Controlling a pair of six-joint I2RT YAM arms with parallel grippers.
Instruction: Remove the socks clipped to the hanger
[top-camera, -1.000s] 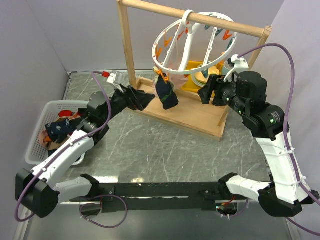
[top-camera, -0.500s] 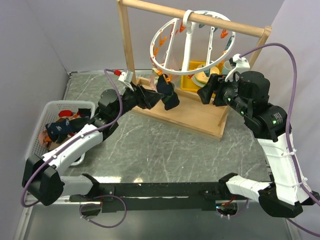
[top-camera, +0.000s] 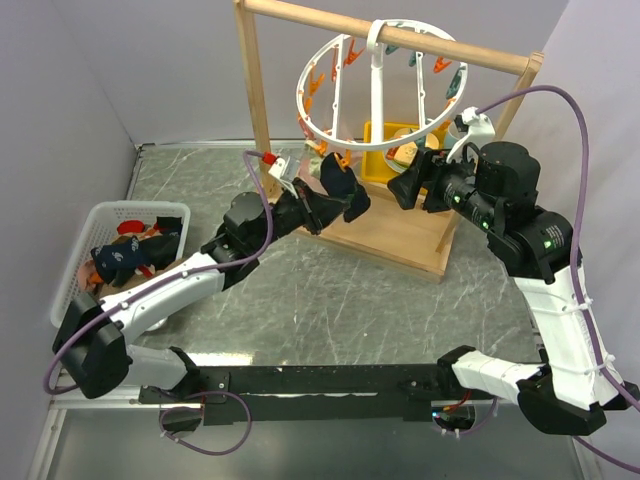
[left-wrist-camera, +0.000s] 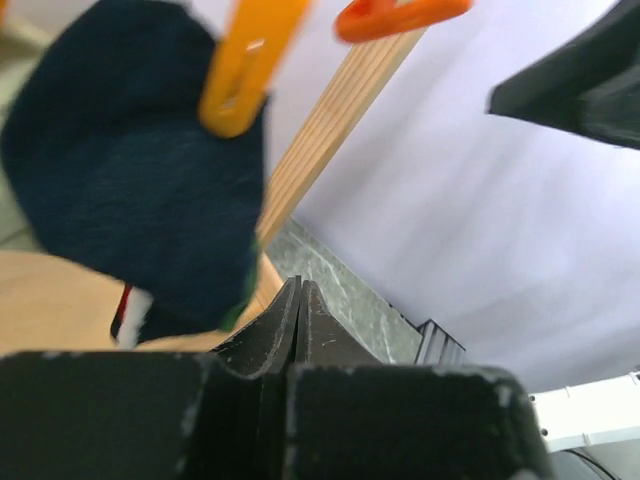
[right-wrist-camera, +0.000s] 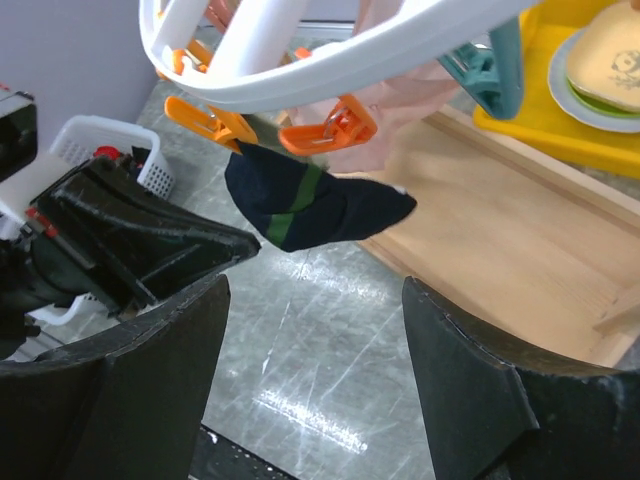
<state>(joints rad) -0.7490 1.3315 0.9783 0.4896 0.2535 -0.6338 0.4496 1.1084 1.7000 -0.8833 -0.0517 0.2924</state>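
Compared with a second ago, the left gripper (top-camera: 322, 208) is found further right and forward, past the post of the wooden frame (top-camera: 256, 90) and up against the dark navy sock (top-camera: 347, 196). The hanger (top-camera: 376, 90) is seen swung on the rail, with the sock displaced rightward.

- Left claw: clenched flat. In its wrist view the fingers (left-wrist-camera: 285, 325) are pressed tip to tip. The sock (left-wrist-camera: 130, 190) is seen above and left of them, hung from an orange clip (left-wrist-camera: 245, 70). Whether any edge of it is pinched cannot be told.
- In the right wrist view a green stripe is noted on the sock (right-wrist-camera: 320, 210), and the left claw's tip is placed at its lower left edge.
- Right gripper (right-wrist-camera: 312, 300): released, jaws spread wide, grasping nothing, held near the hanger's right side above the frame's base board.
- Pale pink fabric (right-wrist-camera: 400, 95) is clipped to the ring behind the orange clips; it is blurred.
- Other socks (top-camera: 125, 255) are piled in the white basket (top-camera: 72, 285) at the left of the marble-patterned table (top-camera: 330, 300).
- Writing: a small dark print is carried by the cream toy bread slice on the plate (right-wrist-camera: 610, 60) in the yellow tray (right-wrist-camera: 540, 135). It is too small to be read.
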